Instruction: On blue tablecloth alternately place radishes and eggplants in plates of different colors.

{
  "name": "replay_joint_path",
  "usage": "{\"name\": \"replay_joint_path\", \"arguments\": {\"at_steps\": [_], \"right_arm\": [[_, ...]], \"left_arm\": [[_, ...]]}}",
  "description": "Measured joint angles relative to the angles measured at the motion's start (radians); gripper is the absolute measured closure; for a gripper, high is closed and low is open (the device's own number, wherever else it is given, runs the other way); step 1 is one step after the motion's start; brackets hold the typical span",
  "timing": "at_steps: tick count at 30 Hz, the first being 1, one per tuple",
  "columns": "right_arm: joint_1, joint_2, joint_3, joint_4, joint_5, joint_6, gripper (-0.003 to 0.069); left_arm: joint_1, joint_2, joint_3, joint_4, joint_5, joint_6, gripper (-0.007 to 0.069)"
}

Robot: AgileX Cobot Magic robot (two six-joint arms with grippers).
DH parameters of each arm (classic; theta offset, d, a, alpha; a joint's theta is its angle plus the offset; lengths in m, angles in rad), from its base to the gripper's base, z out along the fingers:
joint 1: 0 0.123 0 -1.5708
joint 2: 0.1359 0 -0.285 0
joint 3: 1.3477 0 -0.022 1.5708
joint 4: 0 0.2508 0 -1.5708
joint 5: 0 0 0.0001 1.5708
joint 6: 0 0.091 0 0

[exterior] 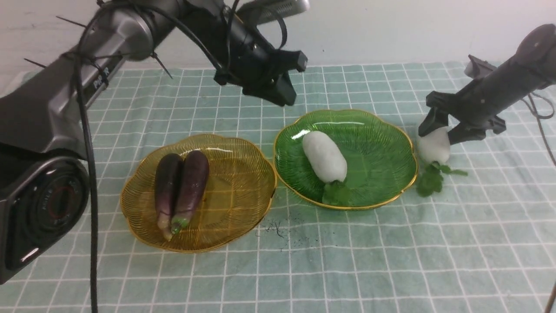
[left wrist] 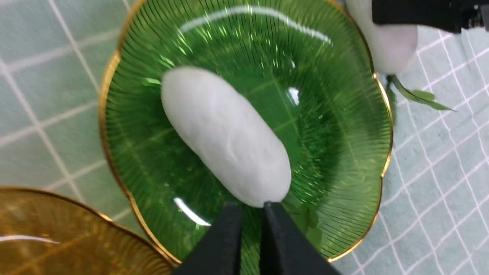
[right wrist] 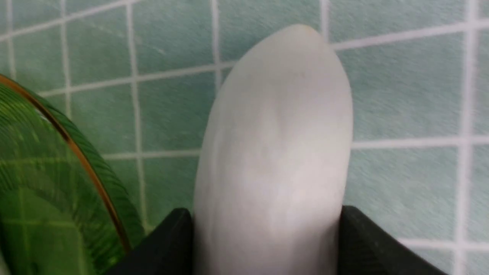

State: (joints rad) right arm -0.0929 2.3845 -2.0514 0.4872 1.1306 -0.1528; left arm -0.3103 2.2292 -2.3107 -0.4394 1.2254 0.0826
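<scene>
Blue tablecloth (exterior: 391, 261), right gripper (exterior: 441, 132) clamping 1 radish (exterior: 434, 148), left gripper (exterior: 282, 93) aloft (closed)

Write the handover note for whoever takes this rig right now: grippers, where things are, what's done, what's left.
Left gripper: shut, empty, hanging above the plates.
Right gripper: shut on a plump white toy radish with green leaves, just outside the right rim of the translucent green gold-rimmed plate, over the pale blue grid tablecloth.
Both slim dark purple toy eggplants lie side by side in the translucent amber gold-rimmed plate. A second white radish lies in the green plate.
Done: eggplants and one radish plated.
Left: probably move the held radish into the green plate and release.
</scene>
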Motion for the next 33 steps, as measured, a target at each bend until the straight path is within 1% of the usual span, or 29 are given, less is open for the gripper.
{"name": "replay_joint_path", "arguments": {"at_steps": [1, 4, 6, 10, 11, 12, 13, 15, 18, 19, 20, 22, 23, 25, 27, 30, 32, 33], "right_arm": [[-0.021, -0.032, -0.026, -0.032, 0.072, 0.021, 0.0229], [-0.028, -0.09, -0.048, -0.02, 0.088, 0.022, 0.0229], [-0.009, -0.147, -0.058, 0.014, 0.093, 0.019, 0.0229], [0.056, -0.183, -0.067, 0.04, 0.098, 0.002, 0.0229], [0.069, -0.183, -0.068, 0.041, 0.098, -0.002, 0.0229], [0.111, -0.165, -0.068, 0.041, 0.104, -0.008, 0.0229], [0.12, -0.16, -0.068, 0.04, 0.105, -0.008, 0.0229], [0.163, -0.129, -0.065, 0.033, 0.108, -0.008, 0.0229], [0.201, -0.094, -0.063, 0.025, 0.11, 0.011, 0.0225], [0.204, -0.091, -0.063, 0.025, 0.11, 0.013, 0.0224], [0.215, -0.086, -0.063, 0.023, 0.11, 0.032, 0.0196], [0.22, -0.086, -0.063, 0.022, 0.11, 0.049, 0.0146], [0.22, -0.086, -0.063, 0.022, 0.11, 0.061, 0.0102], [0.22, -0.087, -0.066, 0.019, 0.11, 0.069, 0.0039], [0.22, -0.088, -0.071, 0.017, 0.11, 0.075, 0.001], [0.219, -0.107, -0.072, 0.014, 0.111, 0.091, 0.0015], [0.219, -0.175, -0.071, -0.013, 0.113, 0.105, 0.0105], [0.219, -0.191, -0.071, -0.017, 0.113, 0.106, 0.0125]], "left_arm": [[0.004, -0.032, -0.018, 0.036, 0.007, -0.005, 0.0613], [0.009, -0.081, -0.026, 0.07, 0.01, -0.02, 0.0628], [0.006, -0.131, -0.026, 0.082, 0.019, -0.019, 0.0632], [0.0, -0.223, 0.023, 0.106, 0.026, -0.015, 0.0632], [0.0, -0.249, 0.047, 0.111, 0.026, -0.014, 0.0632], [0.0, -0.31, 0.107, 0.133, 0.027, -0.014, 0.0632], [0.0, -0.326, 0.125, 0.135, 0.027, -0.014, 0.0632], [0.0, -0.422, 0.237, 0.173, 0.028, -0.014, 0.0632], [0.0, -0.557, 0.408, 0.205, 0.029, -0.011, 0.0632], [0.0, -0.577, 0.419, 0.208, 0.029, -0.01, 0.0632], [0.0, -0.659, 0.523, 0.222, 0.029, -0.011, 0.0632], [0.0, -0.762, 0.62, 0.226, 0.029, -0.011, 0.0632], [0.0, -0.815, 0.671, 0.228, 0.029, -0.011, 0.0632], [0.0, -0.918, 0.767, 0.228, 0.029, -0.011, 0.0632], [0.0, -0.997, 0.846, 0.228, 0.025, -0.011, 0.0632], [0.0, -1.104, 0.927, 0.228, -0.001, -0.011, 0.0632], [0.0, -1.23, 1.024, 0.23, -0.035, -0.012, 0.0632], [0.0, -1.239, 1.032, 0.229, -0.041, -0.014, 0.0632]]}}
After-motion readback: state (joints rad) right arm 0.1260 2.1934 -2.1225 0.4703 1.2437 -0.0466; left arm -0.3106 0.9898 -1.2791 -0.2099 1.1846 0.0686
